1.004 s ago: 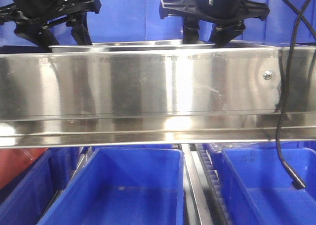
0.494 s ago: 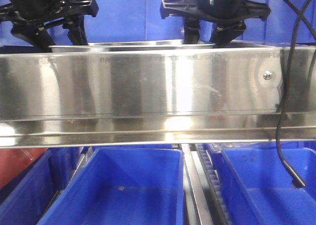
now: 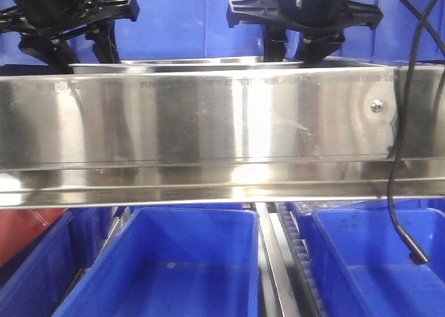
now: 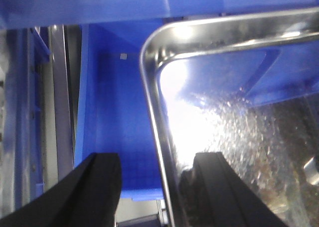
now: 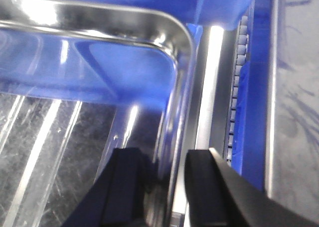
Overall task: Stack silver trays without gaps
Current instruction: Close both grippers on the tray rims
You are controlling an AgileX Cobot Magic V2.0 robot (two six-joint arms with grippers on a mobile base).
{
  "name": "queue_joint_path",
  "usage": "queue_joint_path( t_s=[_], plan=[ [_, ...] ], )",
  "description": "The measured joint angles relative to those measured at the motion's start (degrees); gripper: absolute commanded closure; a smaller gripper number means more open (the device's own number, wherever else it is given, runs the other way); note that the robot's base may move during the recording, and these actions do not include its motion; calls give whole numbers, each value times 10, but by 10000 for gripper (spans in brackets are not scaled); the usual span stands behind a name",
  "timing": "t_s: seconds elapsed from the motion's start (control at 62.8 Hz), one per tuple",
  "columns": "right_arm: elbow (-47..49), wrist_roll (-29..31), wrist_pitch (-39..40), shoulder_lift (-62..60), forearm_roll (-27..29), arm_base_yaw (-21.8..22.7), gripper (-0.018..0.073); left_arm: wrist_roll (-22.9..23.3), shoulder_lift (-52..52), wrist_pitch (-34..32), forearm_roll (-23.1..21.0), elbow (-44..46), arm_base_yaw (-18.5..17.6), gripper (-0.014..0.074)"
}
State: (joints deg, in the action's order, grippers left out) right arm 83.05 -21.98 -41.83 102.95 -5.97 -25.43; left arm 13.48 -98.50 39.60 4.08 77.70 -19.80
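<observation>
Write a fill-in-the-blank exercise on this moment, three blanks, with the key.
The left gripper straddles the ____ of the silver tray. The plastic bins below the steel shelf panel are ____. A ____ cable hangs near the panel's screw. Missing: rim; blue; black.

A long steel shelf panel (image 3: 208, 115) runs across the front view from 9 to 3 o'clock, brushed and shiny, with white glare at its centre and along its lower lip. A single screw (image 3: 377, 106) sits toward 3 o'clock. Behind it, at 12 o'clock, the backdrop is a blue wall (image 3: 181, 18). Below, an open blue bin (image 3: 174, 268) fills 6 o'clock and a second bin (image 3: 375, 261) sits at 5 o'clock, with a grey roller rail (image 3: 274, 261) between them. A black cable (image 3: 400, 157) hangs down the 3 o'clock edge. A reddish patch (image 3: 21, 233) shows at 8 o'clock.
</observation>
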Motion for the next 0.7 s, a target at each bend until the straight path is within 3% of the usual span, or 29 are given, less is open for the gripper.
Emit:
queue_joint_path(
  t_s=[0.271, 0.382, 0.526, 0.573, 0.701],
  plan=[
    [4, 0, -2, 4, 0, 0, 412, 2, -16, -2, -5, 7, 0, 345],
    [4, 0, -2, 4, 0, 0, 478, 2, -17, -3, -6, 8, 0, 364],
    [5, -2, -3, 4, 0, 0, 658, 2, -16, -4, -7, 9, 0, 532],
    [5, -6, -1, 4, 4, 2, 642, 2, -16, -5, -7, 9, 0, 629],
    [5, -7, 0, 4, 6, 2, 639, 6, -17, -8, -13, 12, 0, 599]
  ],
)
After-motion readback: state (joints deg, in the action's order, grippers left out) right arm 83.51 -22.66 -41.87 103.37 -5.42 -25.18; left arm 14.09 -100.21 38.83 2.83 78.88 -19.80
